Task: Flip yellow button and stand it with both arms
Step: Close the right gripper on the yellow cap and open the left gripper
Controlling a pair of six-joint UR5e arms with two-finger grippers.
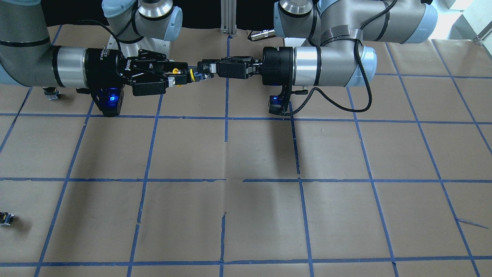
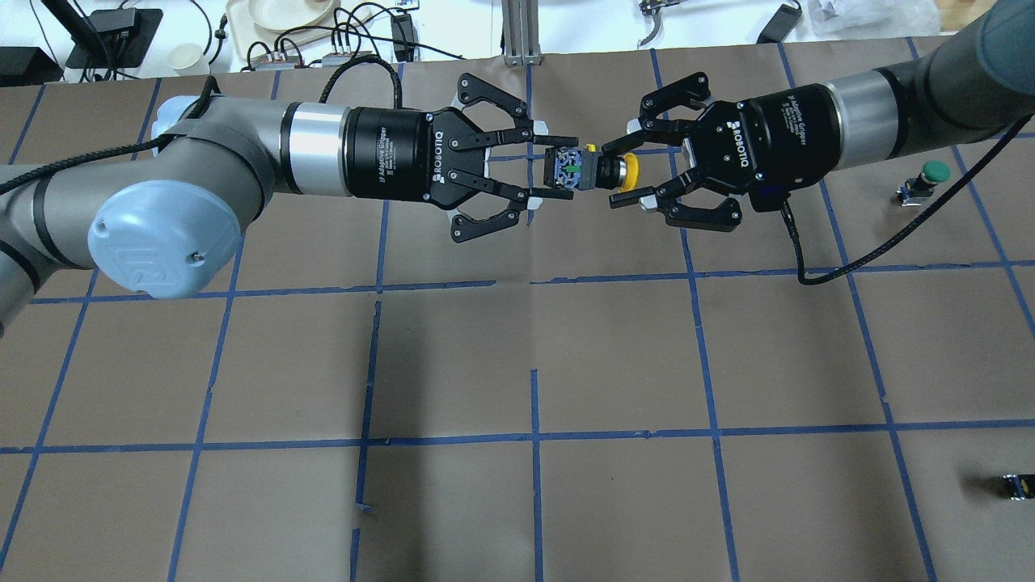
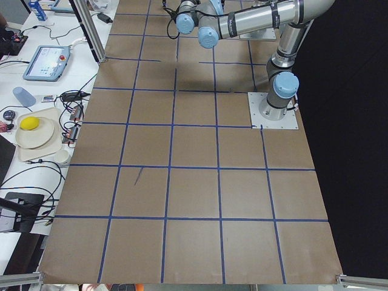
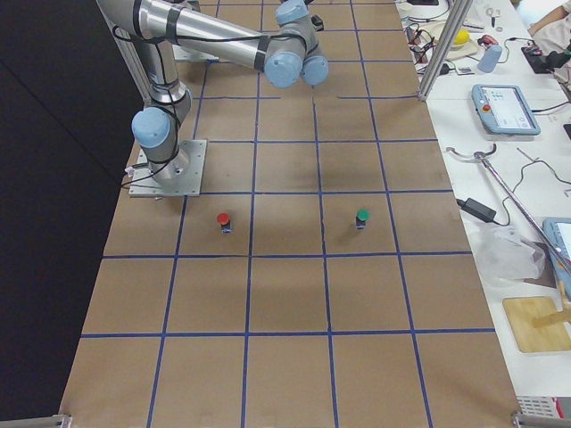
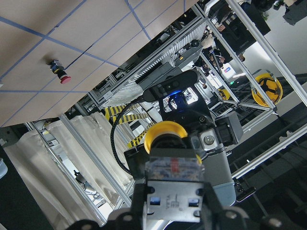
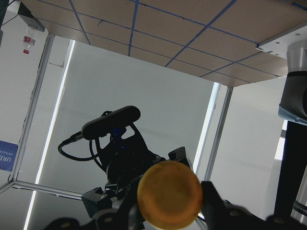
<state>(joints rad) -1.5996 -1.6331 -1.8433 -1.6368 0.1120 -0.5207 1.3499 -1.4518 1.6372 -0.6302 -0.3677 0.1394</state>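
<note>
The yellow button [image 2: 627, 171] hangs in the air between my two grippers, lying on its side, cap toward the right arm. My left gripper [image 2: 559, 170] is shut on its black-and-grey body [image 2: 568, 171]. The left wrist view shows the body [image 5: 173, 188] between the fingers, with the cap beyond. My right gripper [image 2: 611, 175] is open, its fingers on either side of the cap with narrow gaps. The cap [image 6: 169, 193] fills the middle of the right wrist view. In the front-facing view the button [image 1: 189, 75] sits between the right gripper [image 1: 173, 78] and the left gripper [image 1: 204, 72].
A green-capped button [image 2: 928, 175] stands on the brown, blue-taped table [image 2: 614, 356] under the right arm, also in the exterior right view [image 4: 361, 217]. A red-capped button [image 4: 223, 220] stands nearer the base. Its dark body shows at the right edge.
</note>
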